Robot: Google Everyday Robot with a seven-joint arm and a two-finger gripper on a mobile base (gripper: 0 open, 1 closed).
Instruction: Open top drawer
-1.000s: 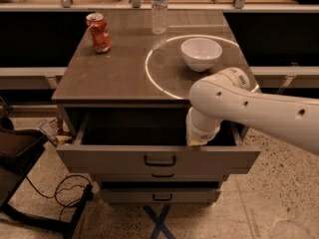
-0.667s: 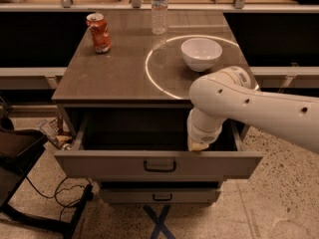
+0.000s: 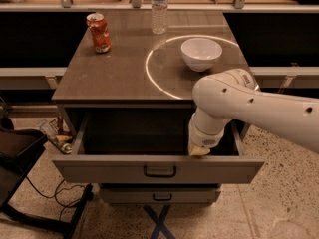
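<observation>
The top drawer (image 3: 124,171) of the grey-taupe cabinet stands pulled far out, its flat front toward me with a small black pull (image 3: 160,172) at centre and a plain dark inside. My white arm reaches in from the right. The gripper (image 3: 199,151) hangs down inside the drawer at its right, just behind the front panel. Its fingers show below the wrist, shut at the panel's top edge. A narrower drawer (image 3: 159,195) with the same black pull sits shut below.
On the cabinet top (image 3: 114,73) stand a red can (image 3: 99,32), a clear water bottle (image 3: 159,8) and a white bowl (image 3: 201,53). A black chair or stand and cables (image 3: 30,183) lie on the floor at left. Litter lies beside the cabinet's left leg.
The top drawer has slid further out toward me, and the arm's wrist has come forward with it.
</observation>
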